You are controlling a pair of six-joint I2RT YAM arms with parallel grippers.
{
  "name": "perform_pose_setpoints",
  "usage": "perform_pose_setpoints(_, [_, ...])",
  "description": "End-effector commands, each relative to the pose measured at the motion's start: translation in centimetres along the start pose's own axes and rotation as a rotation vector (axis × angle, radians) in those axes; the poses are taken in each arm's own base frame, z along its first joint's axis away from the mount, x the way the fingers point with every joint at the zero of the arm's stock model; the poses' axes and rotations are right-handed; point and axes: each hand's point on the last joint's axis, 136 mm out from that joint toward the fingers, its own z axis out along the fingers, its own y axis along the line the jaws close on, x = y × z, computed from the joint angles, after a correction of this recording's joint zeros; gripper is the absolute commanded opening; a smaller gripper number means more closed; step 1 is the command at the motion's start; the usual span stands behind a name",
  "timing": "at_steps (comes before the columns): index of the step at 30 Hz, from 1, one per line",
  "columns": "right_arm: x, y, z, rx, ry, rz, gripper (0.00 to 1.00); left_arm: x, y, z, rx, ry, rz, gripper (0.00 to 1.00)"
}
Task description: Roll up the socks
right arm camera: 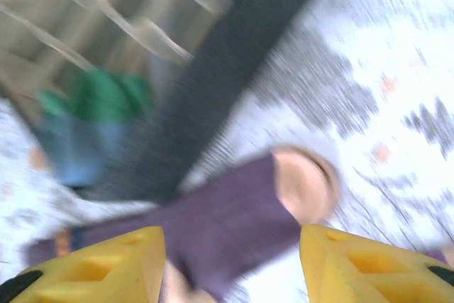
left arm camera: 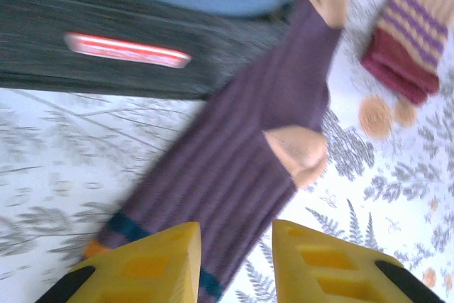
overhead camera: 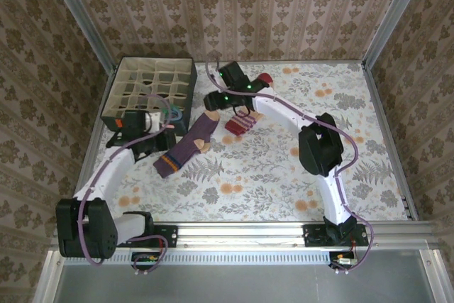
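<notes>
Pre-grasp on purple sock [overhead camera: 186, 145], flat at centre-left of the top view. left gripper [left arm camera: 236, 264] fingers apart over cuff end; right gripper [right arm camera: 232, 264] apart over foot. Next, probably: pinch one end, start rolling.

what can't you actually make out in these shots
1. Blue-grey sock: right wrist view, motion blur smears its shape.
2. Peach sock: top view, right arm covers its middle.
3. Purple sock: left wrist view, cuff partly behind the left hand, cut by the bottom edge.
</notes>
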Motion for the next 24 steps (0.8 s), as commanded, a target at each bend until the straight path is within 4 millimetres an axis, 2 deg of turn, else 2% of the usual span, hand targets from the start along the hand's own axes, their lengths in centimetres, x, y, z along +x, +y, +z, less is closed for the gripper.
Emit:
perform_pose_setpoints(1, [2.8, -3.6, 0.1, 0.116, 0.065, -0.015, 0.49, -0.6, -2.4, 1.9, 0.011, -0.026, 0.111, 0.31])
perform_pose_setpoints(5, [6.6, -5.6, 1.4, 0.158, 0.195, -0.137, 0.47, -1.0, -5.5, 3.9, 0.08, -0.041, 0.234, 0.31])
perform_pose_setpoints(8, [8.8, -6.1, 2.2, 0.162, 0.275, -0.248, 0.49, -1.5, -6.9, 4.7, 0.134, -0.062, 0.293, 0.3])
perform_pose_setpoints(13, [10.9, -6.3, 2.5, 0.171, 0.322, -0.421, 0.58, -1.8, -7.3, 5.3, 0.142, -0.055, 0.344, 0.31])
perform_pose_setpoints(19, [12.8, -6.4, 3.8, 0.163, 0.376, -0.515, 0.63, -1.2, -7.0, 5.6, 0.131, -0.029, 0.358, 0.3])
perform_pose_setpoints(22, [13.7, -6.7, 4.3, 0.186, 0.427, -0.552, 0.6, -0.9, -6.9, 5.5, 0.133, -0.028, 0.37, 0.31])
perform_pose_setpoints(23, [14.0, -6.6, 4.3, 0.186, 0.436, -0.565, 0.55, -0.8, -6.9, 5.4, 0.133, -0.034, 0.379, 0.31])
perform_pose_setpoints(24, [14.2, -6.3, 4.1, 0.174, 0.436, -0.578, 0.45, -0.7, -6.8, 5.4, 0.134, -0.038, 0.392, 0.32])
